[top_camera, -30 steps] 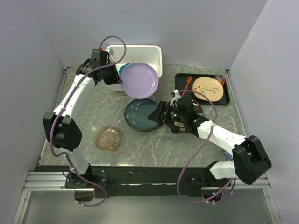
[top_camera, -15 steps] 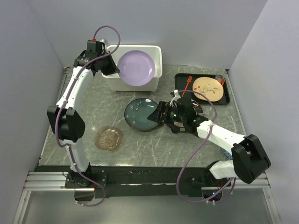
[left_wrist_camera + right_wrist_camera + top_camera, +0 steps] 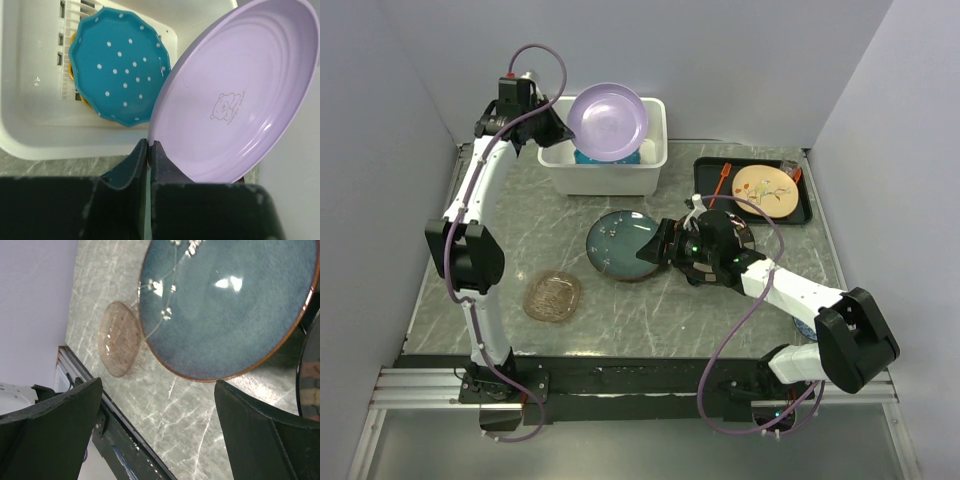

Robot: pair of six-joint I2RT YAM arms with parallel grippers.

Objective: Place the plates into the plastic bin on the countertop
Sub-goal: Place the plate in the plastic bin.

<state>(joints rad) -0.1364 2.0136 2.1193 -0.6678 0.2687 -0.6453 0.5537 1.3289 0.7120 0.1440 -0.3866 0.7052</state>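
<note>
One view, the left wrist's, shows left jaws clamped on the lavender plate point(image 3: 235, 95); right jaws gape.

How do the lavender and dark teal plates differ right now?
The lavender plate is held tilted over the white bin, rim pinched in the left gripper; the dark teal plate lies flat on the countertop. The lavender plate bears a small bear print; the dark teal plate has a brown rim. Both are round.

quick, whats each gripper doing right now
left gripper: closed on the lavender plate
right gripper: open, holding nothing, over the dark teal plate
</note>
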